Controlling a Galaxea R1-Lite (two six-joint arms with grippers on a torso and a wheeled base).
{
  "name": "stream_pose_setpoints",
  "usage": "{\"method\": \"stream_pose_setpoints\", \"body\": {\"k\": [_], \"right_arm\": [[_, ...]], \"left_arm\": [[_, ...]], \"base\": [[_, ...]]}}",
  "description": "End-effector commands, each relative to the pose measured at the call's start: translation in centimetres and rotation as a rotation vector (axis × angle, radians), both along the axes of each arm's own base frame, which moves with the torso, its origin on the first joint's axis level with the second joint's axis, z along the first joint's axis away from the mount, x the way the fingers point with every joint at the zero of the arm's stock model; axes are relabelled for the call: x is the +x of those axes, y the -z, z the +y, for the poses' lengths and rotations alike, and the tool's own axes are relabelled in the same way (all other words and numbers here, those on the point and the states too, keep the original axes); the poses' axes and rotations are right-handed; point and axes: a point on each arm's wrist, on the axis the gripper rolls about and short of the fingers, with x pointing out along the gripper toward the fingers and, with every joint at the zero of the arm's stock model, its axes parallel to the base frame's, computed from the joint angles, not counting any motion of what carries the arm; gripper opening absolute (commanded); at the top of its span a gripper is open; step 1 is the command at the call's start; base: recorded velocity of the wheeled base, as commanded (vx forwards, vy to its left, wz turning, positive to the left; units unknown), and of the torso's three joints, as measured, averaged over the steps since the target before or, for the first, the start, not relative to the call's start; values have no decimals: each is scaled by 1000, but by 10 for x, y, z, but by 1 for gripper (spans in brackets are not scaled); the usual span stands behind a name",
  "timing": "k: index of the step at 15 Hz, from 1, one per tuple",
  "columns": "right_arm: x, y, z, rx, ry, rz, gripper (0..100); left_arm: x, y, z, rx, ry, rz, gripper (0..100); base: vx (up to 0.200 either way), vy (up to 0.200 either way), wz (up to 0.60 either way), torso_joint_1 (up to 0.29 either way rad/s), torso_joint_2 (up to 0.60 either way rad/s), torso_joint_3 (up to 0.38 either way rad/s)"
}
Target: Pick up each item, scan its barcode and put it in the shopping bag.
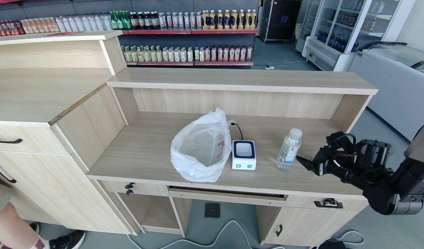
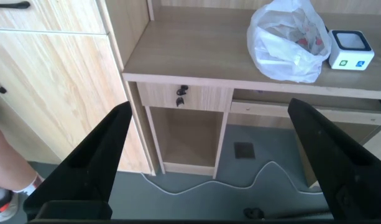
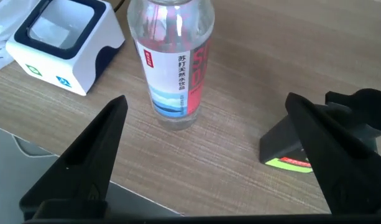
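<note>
Spread wide and grasping nothing, the right gripper (image 3: 206, 104) has its fingers just short of the upright water bottle (image 3: 173, 59), untouched on the desk (image 3: 240, 162) beside the barcode scanner (image 3: 66, 43); the left gripper (image 2: 210, 109) gapes too.

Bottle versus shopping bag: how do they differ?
The bottle is clear and stands upright with a white cap on; the shopping bag is white, crumpled and slumped with its mouth open. The bottle is narrow, the bag much wider. Both rest on the wooden counter, flanking the scanner.

Fingers (image 2: 97, 168) spread wide; shopping bag (image 2: 283, 40) sits just beside scanner (image 2: 350, 48) on counter (image 2: 178, 50).
</note>
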Motion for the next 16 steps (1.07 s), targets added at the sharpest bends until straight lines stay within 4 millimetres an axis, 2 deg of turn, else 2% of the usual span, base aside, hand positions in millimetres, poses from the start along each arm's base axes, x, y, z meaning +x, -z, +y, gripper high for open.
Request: {"method": "stream_pose_setpoints", "body": {"k": [1,8,16], "right_arm": [[12,9,7,0,-20,-1,100],[47,24,30,2,-78,-46,100],[63,40,47,8,-115,-48,100]], "left_arm": [[0,0,0,0,0,0,100],[0,0,0,0,0,0,100],[0,0,0,0,0,0,100]], "base": [[0,0,0,0,0,0],[0,0,0,0,0,0],[0,0,0,0,0,0]]}}
